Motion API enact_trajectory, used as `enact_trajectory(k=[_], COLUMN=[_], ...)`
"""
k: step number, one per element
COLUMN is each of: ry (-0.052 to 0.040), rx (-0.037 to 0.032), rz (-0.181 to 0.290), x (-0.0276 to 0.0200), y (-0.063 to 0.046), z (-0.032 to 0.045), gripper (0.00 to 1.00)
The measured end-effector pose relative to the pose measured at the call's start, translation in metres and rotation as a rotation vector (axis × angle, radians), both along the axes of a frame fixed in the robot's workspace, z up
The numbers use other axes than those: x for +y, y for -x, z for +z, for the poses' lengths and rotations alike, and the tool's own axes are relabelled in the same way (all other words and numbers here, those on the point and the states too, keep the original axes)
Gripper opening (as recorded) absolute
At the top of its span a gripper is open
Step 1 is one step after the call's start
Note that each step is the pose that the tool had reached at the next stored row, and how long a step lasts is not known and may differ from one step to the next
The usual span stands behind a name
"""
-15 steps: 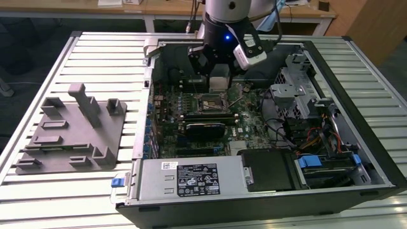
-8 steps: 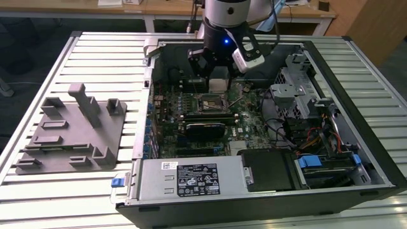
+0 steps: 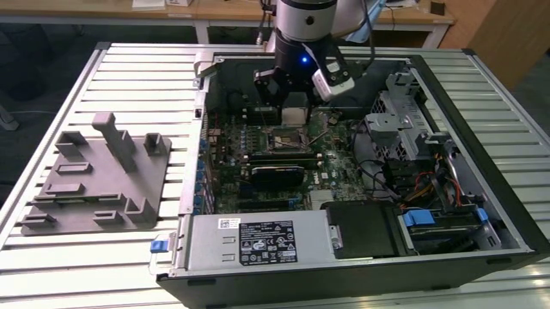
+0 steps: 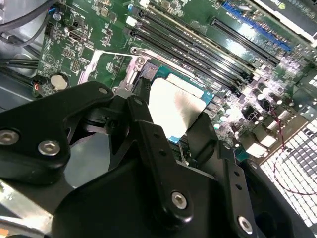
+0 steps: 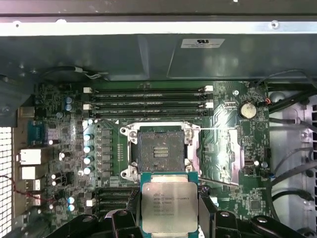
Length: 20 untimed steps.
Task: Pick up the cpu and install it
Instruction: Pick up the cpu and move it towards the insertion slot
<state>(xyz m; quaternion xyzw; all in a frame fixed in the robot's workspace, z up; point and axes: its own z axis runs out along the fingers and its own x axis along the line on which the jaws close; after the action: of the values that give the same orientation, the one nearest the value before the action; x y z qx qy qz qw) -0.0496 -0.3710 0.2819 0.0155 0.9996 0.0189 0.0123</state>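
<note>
cpu (image 5: 169,206): held off the board by its two opposite edges, inside the open computer case (image 3: 494,193). In the first wrist view it sits just beside the socket (image 5: 159,151), not over it.
Look of the cpu: a thin square with a silvery-grey metal lid that carries fine print, and a narrow green rim showing along one edge. In the second wrist view the lid (image 4: 173,106) glares almost white under the light.
Fingers (image 5: 206,213): closed onto the cpu, one on each side, with only the chip's width between them. The chip looks squarely seated in the grip.
Socket: a dark square in a metal frame with its contact bed exposed and nothing in it. Its retaining parts appear swung back.
Done so far: by my reading the pick-up is complete, and the chip has been carried into the case above the motherboard (image 5: 225,148).
Left to do: the install itself, since the cpu is not yet in the socket.
Nearby on the board: the memory slots (image 5: 148,101) run along the far side of the socket from the chip.
Outside the case: a grey fixture tray (image 3: 94,187) lies on the slatted counter (image 3: 129,77), well apart from the arm, towards the exterior view's left.
</note>
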Motion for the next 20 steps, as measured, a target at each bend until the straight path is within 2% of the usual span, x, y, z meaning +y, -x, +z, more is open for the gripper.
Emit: enact_trajectory(k=[9, 20], ry=[0.0000, -0.0002], rx=[0.0000, -0.0001], rz=[0.000, 0.000], x=[0.0054, 0.0166], y=[0.000, 0.000], z=[-0.0145, -0.0271], gripper=[0.55, 0.55])
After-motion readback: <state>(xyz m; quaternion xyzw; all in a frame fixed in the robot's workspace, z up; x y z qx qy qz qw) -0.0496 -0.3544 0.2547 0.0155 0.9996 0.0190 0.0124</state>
